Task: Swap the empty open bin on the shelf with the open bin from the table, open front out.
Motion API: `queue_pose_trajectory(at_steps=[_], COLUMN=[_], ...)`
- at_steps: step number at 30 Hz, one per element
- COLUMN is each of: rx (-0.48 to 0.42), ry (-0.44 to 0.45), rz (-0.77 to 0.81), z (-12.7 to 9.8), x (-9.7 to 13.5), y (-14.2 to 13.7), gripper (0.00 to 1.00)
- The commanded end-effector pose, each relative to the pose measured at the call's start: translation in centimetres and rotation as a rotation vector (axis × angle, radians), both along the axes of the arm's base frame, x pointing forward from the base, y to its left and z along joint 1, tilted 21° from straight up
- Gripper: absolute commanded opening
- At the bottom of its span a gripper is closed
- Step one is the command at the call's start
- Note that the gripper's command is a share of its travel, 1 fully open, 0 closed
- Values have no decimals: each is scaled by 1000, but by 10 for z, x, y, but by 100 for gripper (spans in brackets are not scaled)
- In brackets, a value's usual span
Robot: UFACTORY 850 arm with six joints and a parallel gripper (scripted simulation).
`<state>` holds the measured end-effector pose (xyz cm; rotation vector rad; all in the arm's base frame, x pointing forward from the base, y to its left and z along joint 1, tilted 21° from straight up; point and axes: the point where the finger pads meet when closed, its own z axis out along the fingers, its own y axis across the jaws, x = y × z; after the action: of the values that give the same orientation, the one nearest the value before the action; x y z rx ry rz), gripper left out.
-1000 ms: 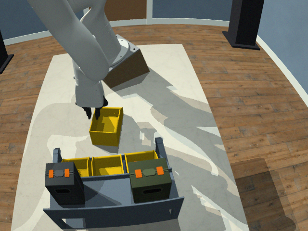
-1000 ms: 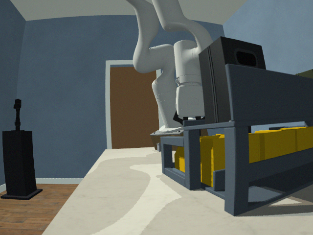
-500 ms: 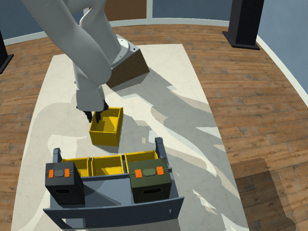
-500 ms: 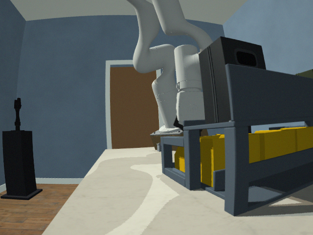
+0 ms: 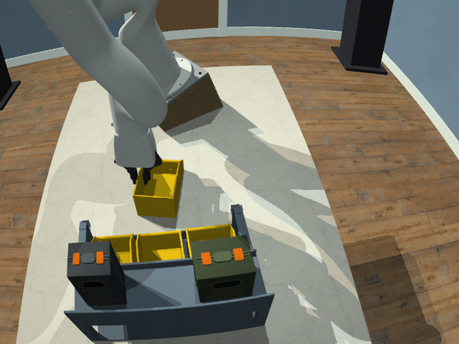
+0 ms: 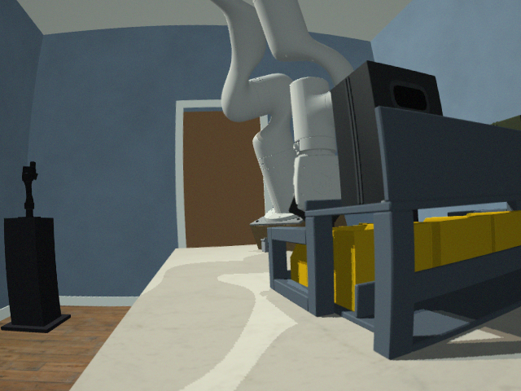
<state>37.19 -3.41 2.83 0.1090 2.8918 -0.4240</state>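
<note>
A yellow open bin (image 5: pixel 159 188) stands on the table top in front of the grey shelf (image 5: pixel 166 281). I see no parts inside it from this view. My gripper (image 5: pixel 139 176) points down at the bin's far left corner. Its fingers are slightly apart, one on each side of the bin's left wall, not pressed on it. Three yellow bins sit side by side in the shelf: left (image 5: pixel 115 249), middle (image 5: pixel 160 246) and right (image 5: pixel 208 232). In the exterior view the shelf frame hides my fingers, and the table bin (image 6: pixel 299 262) shows partly behind the frame.
A black case (image 5: pixel 94 271) and a green case (image 5: pixel 223 268) stand on the shelf's top board, over the rear of the left and right bins. The robot's brown base (image 5: pixel 191 102) stands behind the table bin. Black pillars stand on the floor.
</note>
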Motion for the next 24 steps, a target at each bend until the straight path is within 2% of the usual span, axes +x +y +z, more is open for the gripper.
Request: queue_pose_trajectory(at_steps=[1, 5, 6, 24], rx=[0, 0, 0, 0], ry=[-1, -1, -1, -1], rz=[0, 0, 0, 0], z=[0, 0, 0, 0], x=[0, 0, 0, 0], y=[0, 0, 0, 0], gripper=[26, 26, 0, 0])
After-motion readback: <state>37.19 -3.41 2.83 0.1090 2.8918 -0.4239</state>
